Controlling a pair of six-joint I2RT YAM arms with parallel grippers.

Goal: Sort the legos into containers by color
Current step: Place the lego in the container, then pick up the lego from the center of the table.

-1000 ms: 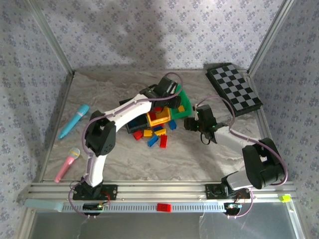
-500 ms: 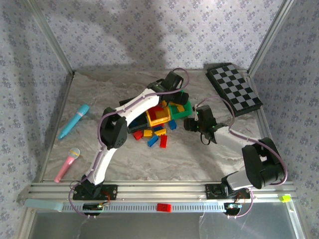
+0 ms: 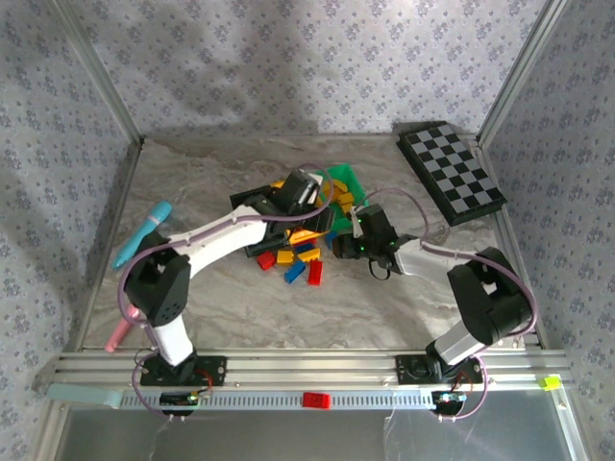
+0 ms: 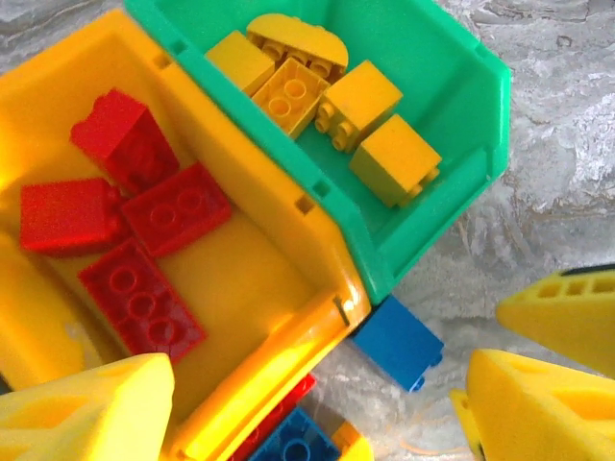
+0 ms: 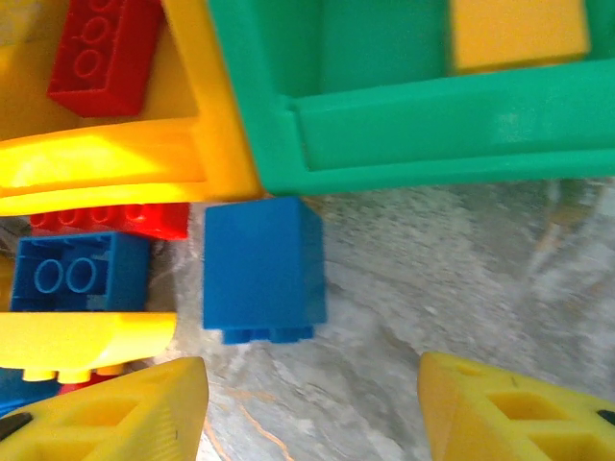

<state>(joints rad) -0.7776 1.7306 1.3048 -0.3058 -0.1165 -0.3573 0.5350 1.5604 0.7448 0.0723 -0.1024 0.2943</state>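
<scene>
A green container holds several yellow legos. Touching it, a yellow container holds red legos. My left gripper hovers open and empty over the yellow container's near corner. A blue lego lies on the table against both containers' corners. My right gripper is open just short of it, with bare table between its fingers. Loose red, blue and yellow legos lie in front of the containers.
A folded checkerboard lies at the back right. On the left lie a cyan marker and a pink toy microphone. A red brick sits on the front rail.
My left gripper has pulled back from over the green container to over the yellow one, jaws wider. The right gripper has slid left toward the blue lego.
</scene>
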